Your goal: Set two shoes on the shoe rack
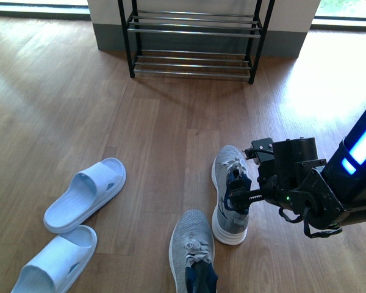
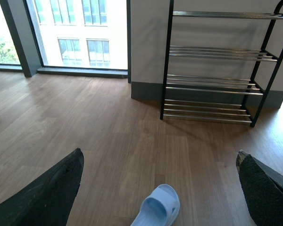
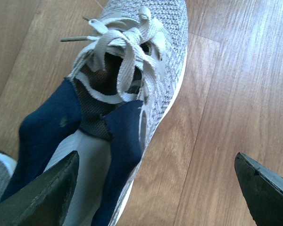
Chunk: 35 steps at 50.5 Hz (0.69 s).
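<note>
Two grey knit sneakers lie on the wood floor. One sneaker (image 1: 227,168) points toward the shoe rack (image 1: 192,33); the other sneaker (image 1: 192,244) lies nearer me, its heel cut off by the frame edge. My right gripper (image 1: 247,177) hovers open over the right side of the farther sneaker (image 3: 132,61). In the right wrist view one fingertip (image 3: 56,188) is above the navy-lined opening and the other (image 3: 264,188) is above bare floor. My left gripper (image 2: 159,154) is open and holds nothing. It faces the shoe rack (image 2: 212,84) from a distance.
Two pale blue slides lie at the left, one (image 1: 85,192) beside the sneakers and one (image 1: 55,259) nearer me; one slide (image 2: 156,207) shows below the left gripper. The rack stands against a white wall, with windows on either side.
</note>
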Tool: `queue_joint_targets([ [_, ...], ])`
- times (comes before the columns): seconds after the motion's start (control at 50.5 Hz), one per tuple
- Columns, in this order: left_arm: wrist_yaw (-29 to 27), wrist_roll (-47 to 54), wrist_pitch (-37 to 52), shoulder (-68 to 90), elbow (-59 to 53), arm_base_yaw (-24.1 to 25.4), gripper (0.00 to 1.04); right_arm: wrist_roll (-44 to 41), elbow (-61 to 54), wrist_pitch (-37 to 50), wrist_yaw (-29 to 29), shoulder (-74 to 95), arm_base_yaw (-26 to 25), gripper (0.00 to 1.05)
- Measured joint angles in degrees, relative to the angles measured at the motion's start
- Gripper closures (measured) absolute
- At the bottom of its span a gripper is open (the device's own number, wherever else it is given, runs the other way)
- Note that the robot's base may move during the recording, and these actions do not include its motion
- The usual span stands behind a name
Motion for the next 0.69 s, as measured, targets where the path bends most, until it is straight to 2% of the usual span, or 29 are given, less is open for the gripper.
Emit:
queue_joint_targets([
  [0.059,0.0,0.0,0.0,0.0,0.0,0.0,0.09,-0.2,1.6,-0.4,0.8,1.1,-0.2,0.09],
  [0.099,0.0,0.0,0.0,0.0,0.0,0.0,0.09,-0.2,2.5,-0.6,1.8,1.7,-0.2,0.13],
  [0.435,0.0,0.0,0.0,0.0,0.0,0.0,0.09,3.6,5.3,-5.6,5.8,3.2,0.3,0.8],
  [0.534,0.0,0.0,0.0,0.0,0.0,0.0,0.09,5.6,4.5,-6.1,6.2,2.8,-0.1,0.96],
  [0.594,0.0,0.0,0.0,0.0,0.0,0.0,0.09,6.5,3.1,-6.3,6.3,1.9,-0.6,1.03],
  [0.693,0.0,0.0,0.0,0.0,0.0,0.0,0.09,7.5,-1.0,-6.3,6.8,-0.9,-1.6,1.03],
])
